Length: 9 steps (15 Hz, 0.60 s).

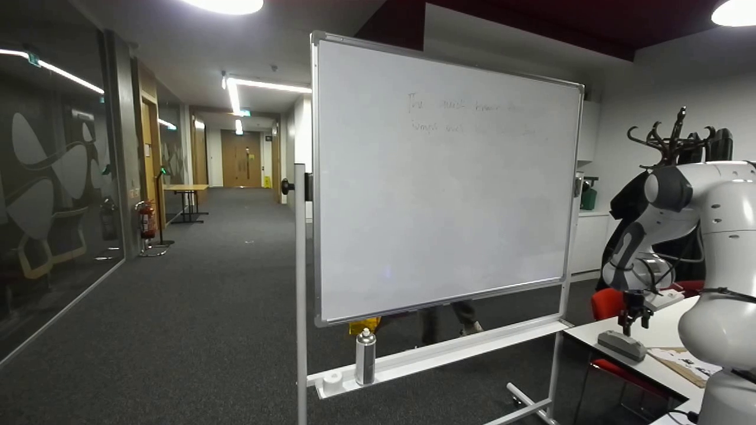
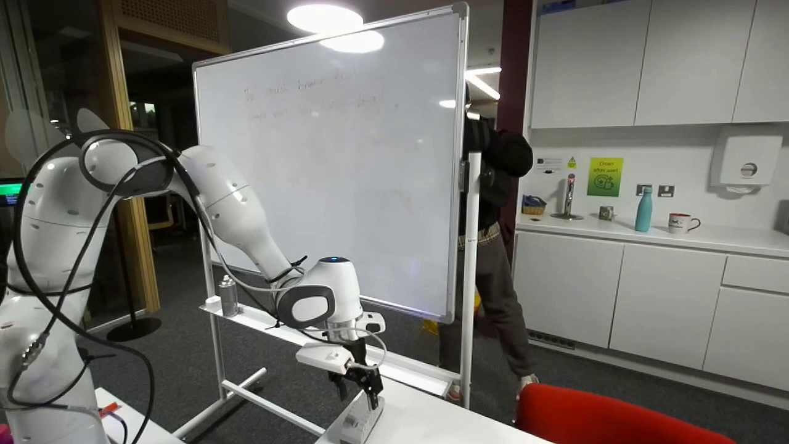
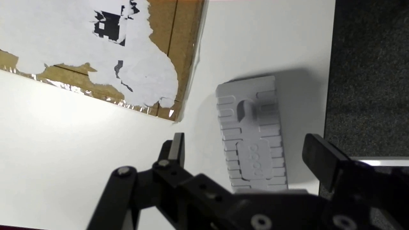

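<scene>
A grey whiteboard eraser (image 3: 255, 159) lies on the white table (image 3: 96, 166), close to the table's edge. My gripper (image 3: 244, 142) stands open above it, pointing down. In the wrist view the eraser shows between the two spread fingers, with a gap on either side; its near end is hidden behind the gripper body. Both exterior views show the gripper (image 1: 636, 328) over the eraser (image 1: 621, 346); one fingertip overlaps the eraser (image 2: 362, 422) in an exterior view, and I cannot tell whether they touch. Faint handwriting marks the upper part of the whiteboard (image 1: 443, 200) beside the arm.
Torn paper covers a cardboard piece (image 3: 183, 38) on the table beside the eraser. On the whiteboard's lower shelf (image 1: 472, 348) stand a spray can (image 1: 365, 360) and a small white roll-like object (image 1: 332, 381). A person (image 2: 496, 277) is partly hidden behind the board. A red chair (image 2: 610, 416) adjoins the table.
</scene>
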{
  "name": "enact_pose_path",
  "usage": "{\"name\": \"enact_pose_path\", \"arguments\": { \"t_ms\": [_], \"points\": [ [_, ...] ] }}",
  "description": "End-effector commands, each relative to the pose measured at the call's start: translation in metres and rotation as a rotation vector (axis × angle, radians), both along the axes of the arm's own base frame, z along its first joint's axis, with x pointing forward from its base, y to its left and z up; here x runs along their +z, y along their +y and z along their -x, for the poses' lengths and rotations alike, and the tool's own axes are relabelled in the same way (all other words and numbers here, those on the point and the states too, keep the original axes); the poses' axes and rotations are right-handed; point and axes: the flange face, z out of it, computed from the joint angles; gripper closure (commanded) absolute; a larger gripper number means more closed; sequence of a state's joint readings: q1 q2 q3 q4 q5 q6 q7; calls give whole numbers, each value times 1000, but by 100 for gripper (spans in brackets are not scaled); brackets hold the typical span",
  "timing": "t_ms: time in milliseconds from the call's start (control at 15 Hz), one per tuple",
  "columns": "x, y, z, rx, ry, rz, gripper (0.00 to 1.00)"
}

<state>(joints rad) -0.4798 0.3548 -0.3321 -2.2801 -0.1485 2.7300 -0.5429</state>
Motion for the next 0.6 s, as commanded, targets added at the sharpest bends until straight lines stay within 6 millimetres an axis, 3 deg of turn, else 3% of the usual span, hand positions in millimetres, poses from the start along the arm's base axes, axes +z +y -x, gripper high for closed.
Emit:
{"name": "enact_pose_path", "arguments": {
  "t_ms": [0,533],
  "points": [
    [-7,-11,-11,17,-21,-3,0],
    [-24,-12,-32,99,38,-56,0]
  ]
}}
